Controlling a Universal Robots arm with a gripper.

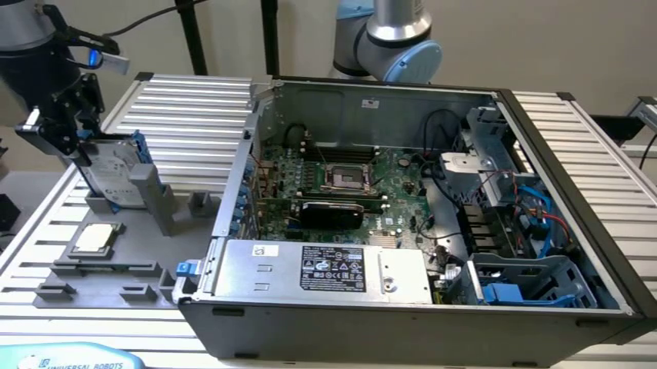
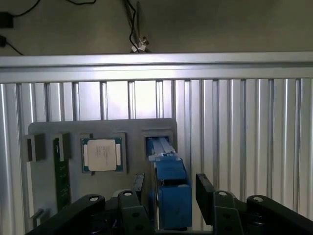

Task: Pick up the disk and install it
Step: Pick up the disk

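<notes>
1. The disk (image 1: 109, 174) is a flat rectangular slab of silver-grey metal with a white label, edged by a blue plastic frame.
2. It stands on edge in a slotted holder on a matte grey fixture plate (image 1: 154, 270), at the exterior view's left. Its long axis runs roughly up and down, its lower end in the slot.
3. The gripper (image 1: 64, 132) is at the disk's upper end. In the wrist view its black jaws stand apart, one on each side of the blue edge, with narrow gaps showing.
4. A small square silver chip (image 1: 95, 237) lies flat on the same plate.
5. The counter (image 1: 190, 108) is ribbed aluminium. An open grey metal computer case (image 1: 411, 327) rests on it.
</notes>
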